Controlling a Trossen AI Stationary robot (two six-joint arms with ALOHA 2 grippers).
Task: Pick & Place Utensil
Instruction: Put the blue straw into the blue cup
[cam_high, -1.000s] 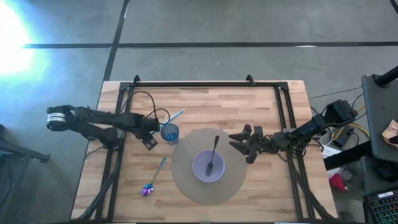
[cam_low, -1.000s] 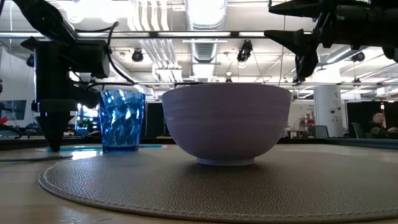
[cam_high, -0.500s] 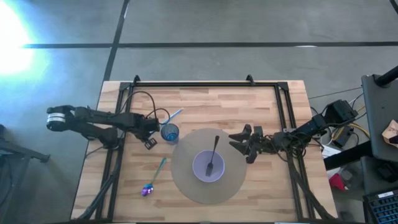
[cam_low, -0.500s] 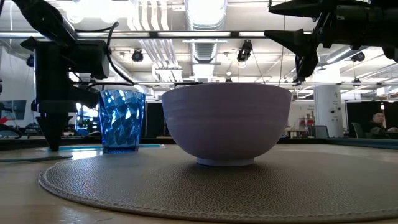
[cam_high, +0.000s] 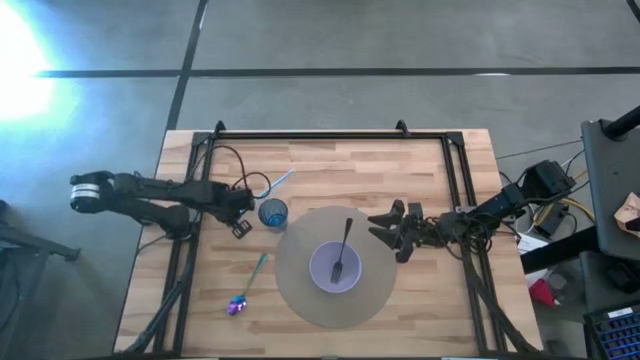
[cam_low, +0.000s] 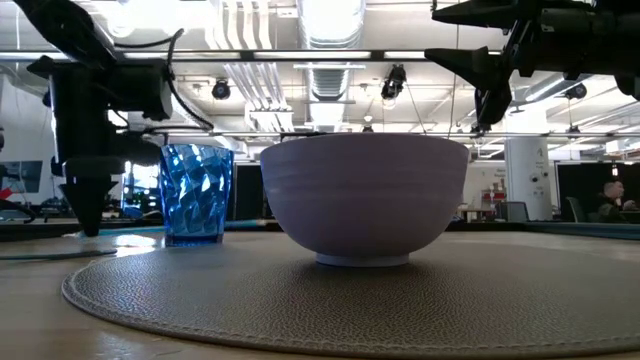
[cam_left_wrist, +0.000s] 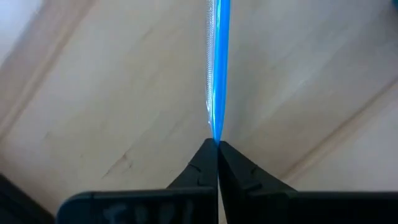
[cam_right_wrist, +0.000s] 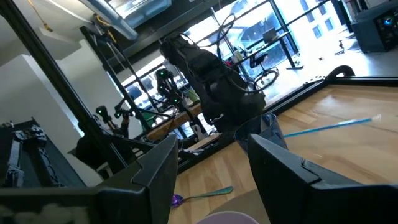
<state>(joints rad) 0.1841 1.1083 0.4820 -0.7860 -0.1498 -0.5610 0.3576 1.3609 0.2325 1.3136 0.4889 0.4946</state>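
Note:
A thin blue utensil (cam_high: 280, 184) lies on the wooden table just beyond the blue cup (cam_high: 272, 213). My left gripper (cam_high: 256, 198) is shut on its end, fingers pointing down (cam_low: 90, 228). A teal-handled spoon with a purple bowl (cam_high: 247, 288) lies flat on the wood left of the round grey mat (cam_high: 300, 300). A lavender bowl (cam_high: 335, 267) stands on the mat with a dark fork (cam_high: 343, 248) leaning in it. My right gripper (cam_high: 385, 228) hovers open over the mat's right edge. My left gripper pinches the blue utensil's end nearest the cup (cam_left_wrist: 216, 138) between its two fingertips (cam_left_wrist: 202, 163). The fingers come from above, pointing down. The utensil runs straight away from the fingertips over the wood; whether its far end still rests on the table I cannot tell.
A black frame (cam_high: 300, 137) borders the table's far, left and right sides. A dark cable (cam_high: 232, 160) loops in the air from the left arm. Bare wood lies at the far middle (cam_high: 380, 175) and near the front left corner.
My left gripper has risen a little from the tabletop and drawn slightly toward the table's left edge. The right arm has kept still.

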